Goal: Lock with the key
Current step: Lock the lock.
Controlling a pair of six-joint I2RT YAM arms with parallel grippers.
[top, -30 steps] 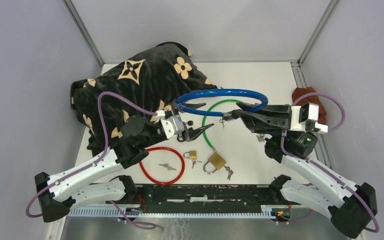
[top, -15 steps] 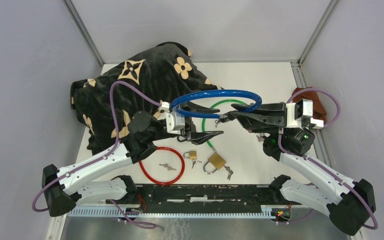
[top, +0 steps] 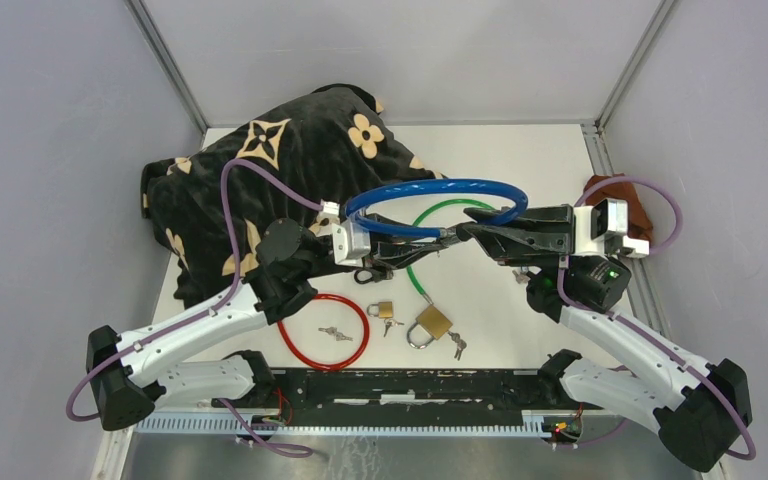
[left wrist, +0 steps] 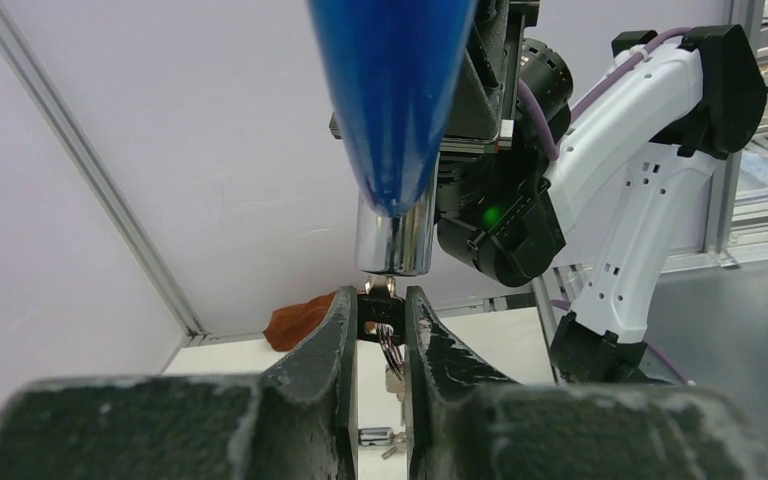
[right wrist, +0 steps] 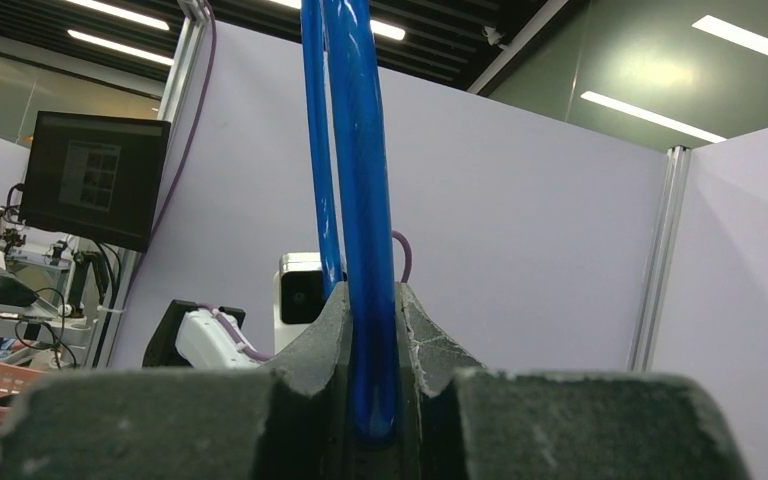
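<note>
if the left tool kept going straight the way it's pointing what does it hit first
The small key under the chrome end of the blue cable lock, sitting between the left tool's tips. Behind it comes the right tool gripping that lock, though depth is unclear.

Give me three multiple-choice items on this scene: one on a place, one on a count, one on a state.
1. The red cable loop lies: A flat on the table; B hung on the back wall; C on the floor.
2. Brass padlocks on the table: A one; B two; C four.
3. The right end effector is: A wide open; B shut on the blue cable lock; C shut on a padlock.
Key: 1 A, it rests on the white tabletop; 2 B, two lie beside the loop; 3 B, it clamps the blue cable.
</note>
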